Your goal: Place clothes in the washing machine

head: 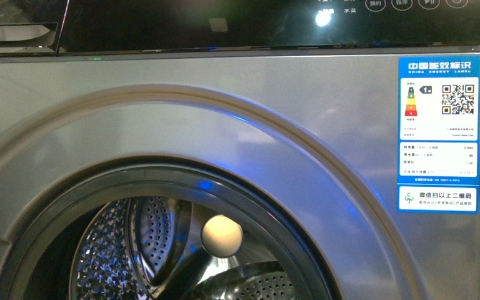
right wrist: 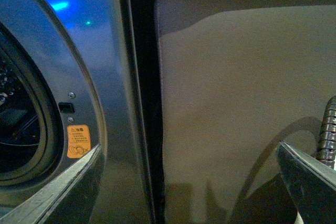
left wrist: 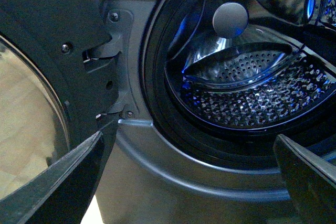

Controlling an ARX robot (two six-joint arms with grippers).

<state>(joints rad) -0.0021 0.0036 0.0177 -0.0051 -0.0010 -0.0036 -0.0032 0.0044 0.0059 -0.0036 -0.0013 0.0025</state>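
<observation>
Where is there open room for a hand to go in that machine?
The washing machine's drum is free: its mouth, ringed by the dark seal, is open and nothing lies inside as far as seen. Crowded beside the hinge, where the open door hangs.

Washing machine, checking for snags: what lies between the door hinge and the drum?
Left wrist view: grey front panel, then the dark door seal; nothing loose.
</observation>
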